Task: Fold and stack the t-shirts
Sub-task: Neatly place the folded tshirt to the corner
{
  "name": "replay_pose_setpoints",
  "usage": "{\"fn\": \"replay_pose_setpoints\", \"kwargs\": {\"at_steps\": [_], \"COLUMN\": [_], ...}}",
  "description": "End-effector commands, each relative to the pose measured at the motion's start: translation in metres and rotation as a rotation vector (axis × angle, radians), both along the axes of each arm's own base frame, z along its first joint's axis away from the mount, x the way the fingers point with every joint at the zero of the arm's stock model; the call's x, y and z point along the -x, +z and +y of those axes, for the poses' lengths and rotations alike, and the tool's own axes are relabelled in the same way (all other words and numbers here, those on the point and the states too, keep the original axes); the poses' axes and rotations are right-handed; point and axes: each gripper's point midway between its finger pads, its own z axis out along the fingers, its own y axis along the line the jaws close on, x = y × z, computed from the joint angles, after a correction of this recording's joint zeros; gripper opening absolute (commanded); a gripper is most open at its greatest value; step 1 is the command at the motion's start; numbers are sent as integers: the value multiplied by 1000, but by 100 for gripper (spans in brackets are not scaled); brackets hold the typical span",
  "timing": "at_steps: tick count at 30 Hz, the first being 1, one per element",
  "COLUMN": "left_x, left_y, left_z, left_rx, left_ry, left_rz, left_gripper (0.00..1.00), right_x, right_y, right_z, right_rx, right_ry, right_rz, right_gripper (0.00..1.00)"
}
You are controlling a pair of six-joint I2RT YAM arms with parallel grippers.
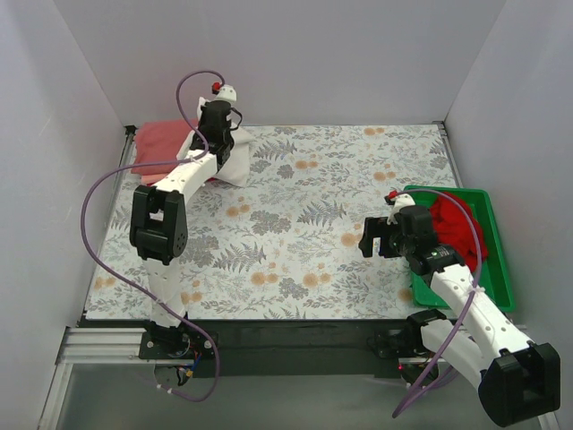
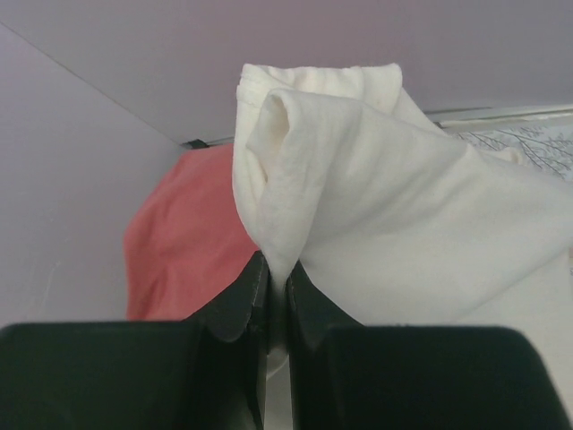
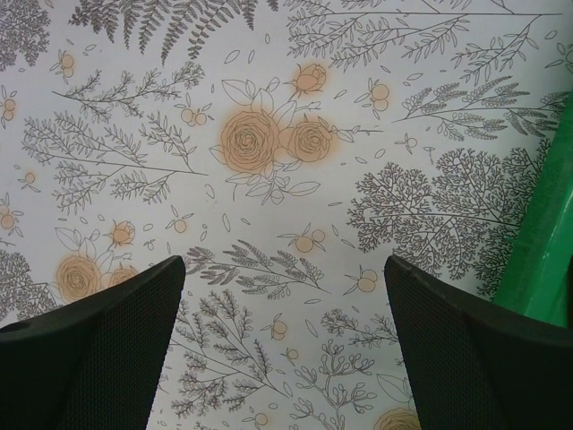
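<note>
Stacking: left hand (image 2: 277,276) pinches white cotton t-shirt (image 2: 385,206) beside folded salmon t-shirt (image 2: 183,233); right hand (image 3: 285,269) splayed, empty. Next, likely: lay atop.

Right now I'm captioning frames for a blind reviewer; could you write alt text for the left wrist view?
The left claw is shut on a pinched fold of a white t-shirt, which bunches up and fills the middle and right. Behind it on the left lies a salmon t-shirt against a grey wall.

The white left arm (image 1: 183,175) reaches far forward, black left gripper (image 2: 276,279) pinching a white cotton t-shirt (image 2: 385,206); the black right gripper (image 3: 285,264) hovers, jaws wide.
</note>
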Motion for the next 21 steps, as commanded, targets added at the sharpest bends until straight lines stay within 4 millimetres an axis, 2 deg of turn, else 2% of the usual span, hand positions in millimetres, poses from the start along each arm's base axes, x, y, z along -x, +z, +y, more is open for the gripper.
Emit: {"fn": "replay_pose_setpoints", "kwargs": {"at_steps": [1, 8, 13, 21], "left_x": [-13, -20, -16, 6], "left_y": [66, 110, 133, 172], "left_z": [24, 43, 39, 32], "left_rx": [-33, -12, 31, 73], "left_ry": [-15, 32, 5, -63], "left_rz": [-167, -259, -295, -341], "left_gripper": [0, 0, 0, 0], "right_x": [-7, -8, -8, -8], "right_y": [5, 8, 8, 10], "right_z": [-11, -13, -13, -14], "right_rx": [34, 39, 43, 44], "right_ry": [-49, -59, -63, -61], "right_rz": [-43, -54, -52, -57], "right_gripper": [98, 98, 98, 98]}}
